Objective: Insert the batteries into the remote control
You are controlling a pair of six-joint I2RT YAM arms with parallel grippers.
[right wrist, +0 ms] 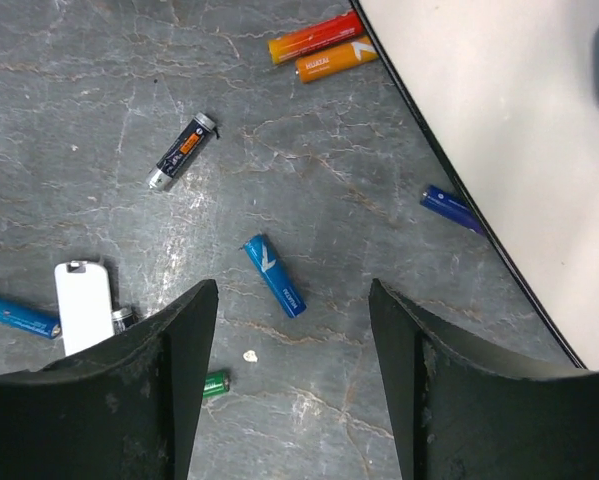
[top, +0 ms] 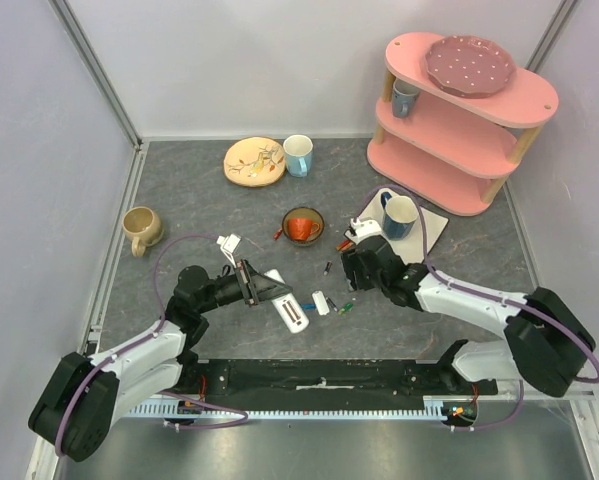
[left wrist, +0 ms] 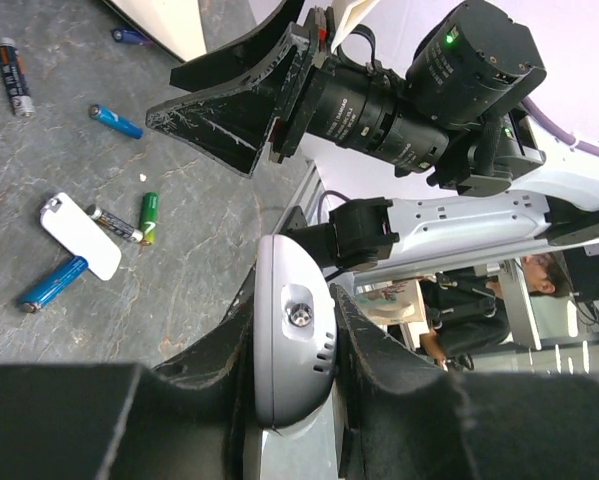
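White remote control, just beside the battery cover, is clenched in the left tool. The released right tool hovers over a blue battery near that cover. Picking is in hand; next, descend and pinch it.

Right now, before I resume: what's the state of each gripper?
Left gripper: closed on the slim white rectangular plastic remote control.
Right gripper: open, holding nothing, above a blue cylindrical battery.
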